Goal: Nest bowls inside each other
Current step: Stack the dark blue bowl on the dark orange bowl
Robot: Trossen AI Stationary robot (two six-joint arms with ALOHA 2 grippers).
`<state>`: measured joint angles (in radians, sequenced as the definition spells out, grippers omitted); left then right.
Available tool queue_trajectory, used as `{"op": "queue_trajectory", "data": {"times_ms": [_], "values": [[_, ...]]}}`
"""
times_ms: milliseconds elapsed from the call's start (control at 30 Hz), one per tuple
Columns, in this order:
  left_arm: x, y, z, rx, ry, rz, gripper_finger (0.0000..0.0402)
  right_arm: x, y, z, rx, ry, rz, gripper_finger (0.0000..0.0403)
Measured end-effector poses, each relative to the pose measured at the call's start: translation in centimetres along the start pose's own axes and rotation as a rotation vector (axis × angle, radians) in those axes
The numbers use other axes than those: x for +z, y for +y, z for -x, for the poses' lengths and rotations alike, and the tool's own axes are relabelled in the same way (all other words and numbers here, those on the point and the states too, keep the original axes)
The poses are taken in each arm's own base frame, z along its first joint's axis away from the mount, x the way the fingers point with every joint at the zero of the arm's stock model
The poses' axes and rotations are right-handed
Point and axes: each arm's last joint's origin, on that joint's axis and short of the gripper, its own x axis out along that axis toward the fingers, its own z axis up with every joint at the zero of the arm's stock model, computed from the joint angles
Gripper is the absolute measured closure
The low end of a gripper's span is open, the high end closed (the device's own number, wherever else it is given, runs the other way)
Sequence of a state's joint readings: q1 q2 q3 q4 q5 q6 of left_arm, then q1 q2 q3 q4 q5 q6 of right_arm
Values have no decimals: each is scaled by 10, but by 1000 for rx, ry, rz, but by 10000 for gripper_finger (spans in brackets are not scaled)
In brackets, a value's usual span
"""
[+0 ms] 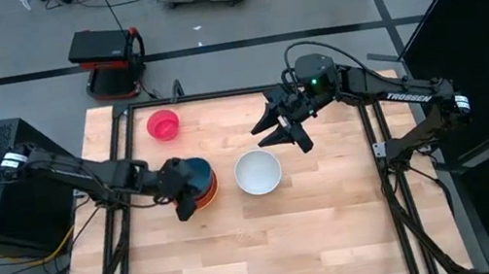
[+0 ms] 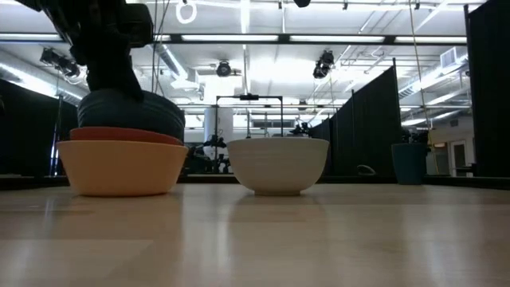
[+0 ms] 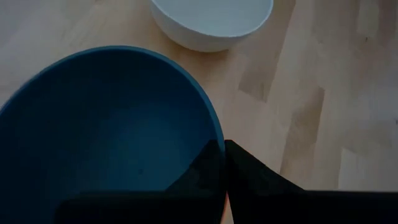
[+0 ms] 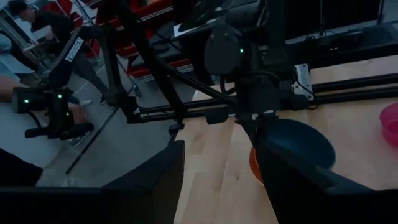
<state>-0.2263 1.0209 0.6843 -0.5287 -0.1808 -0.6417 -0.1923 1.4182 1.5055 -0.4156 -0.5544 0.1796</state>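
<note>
An orange bowl [image 2: 119, 169] stands on the table left of centre with a red bowl [image 2: 127, 135] nested in it. The teal-blue bowl [image 1: 197, 174] sits on top of them, its underside sunk into the red bowl, and my left gripper [image 3: 225, 168] is shut on it. The pale white bowl [image 1: 258, 171] stands on its base just to the right. The pink bowl [image 1: 163, 124] stands near the far edge. My right gripper [image 1: 283, 129] hangs open above the table, beyond the white bowl, with nothing between its fingers. My left gripper pinches the teal-blue bowl's rim [image 3: 216, 127] on its near-left side, one finger [image 3: 199, 171] inside the bowl and one [image 3: 258, 177] outside. The fingers slant down from the table's left. The bowl's mouth faces up and its lower part [image 2: 131, 119] lies inside the red bowl.
Bare wooden tabletop [image 1: 271, 241] stretches along the near side and at the right. A black frame rail [image 1: 237, 91] runs along the far edge. Beyond the table, a person [image 4: 37, 25] and equipment show in the right wrist view.
</note>
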Motion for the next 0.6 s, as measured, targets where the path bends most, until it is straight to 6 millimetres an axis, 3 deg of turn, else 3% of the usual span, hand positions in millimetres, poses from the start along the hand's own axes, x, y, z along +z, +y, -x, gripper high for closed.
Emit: {"op": "queue_trajectory", "data": {"times_ms": [600], "values": [[-5, -2, -8, -66, -38, 24, 368, 2, -8, 5, -26, -10, -9, 210]]}}
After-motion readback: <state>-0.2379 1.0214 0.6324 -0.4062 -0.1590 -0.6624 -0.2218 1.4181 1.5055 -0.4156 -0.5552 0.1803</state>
